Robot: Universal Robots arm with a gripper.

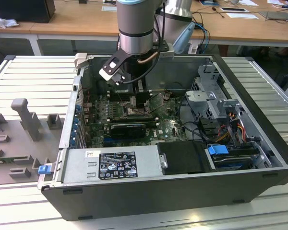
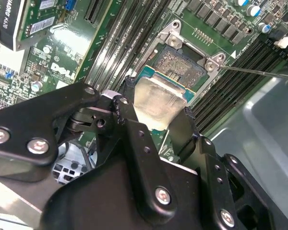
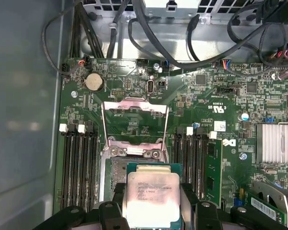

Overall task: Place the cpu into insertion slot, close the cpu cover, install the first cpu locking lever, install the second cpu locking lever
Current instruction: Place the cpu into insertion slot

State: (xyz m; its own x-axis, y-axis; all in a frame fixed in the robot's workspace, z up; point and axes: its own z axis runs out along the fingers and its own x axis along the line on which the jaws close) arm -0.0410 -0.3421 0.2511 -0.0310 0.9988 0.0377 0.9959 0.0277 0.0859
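Two black jaws pinch the cpu by opposite edges, closed narrow around it. You have it flat, silver lid up, over the near part of the insertion slot. Whether it rests on the slot or hangs just above it, I cannot tell. In the first wrist view its edges run parallel to the slot's metal surround.

The cpu cover stands open on the side of the slot away from the jaws. Memory slots flank the insertion slot on both sides, close to the jaws. Black cables loop beyond the board's edge, a coin battery sits past the cover, and a ribbed heat sink stands well apart.

The second wrist view adds the slot's bare pin field and a thin metal rod reaching out from a corner of the surround. The exterior view gives you the arm reaching down into the open computer case, which lies on the slatted table.
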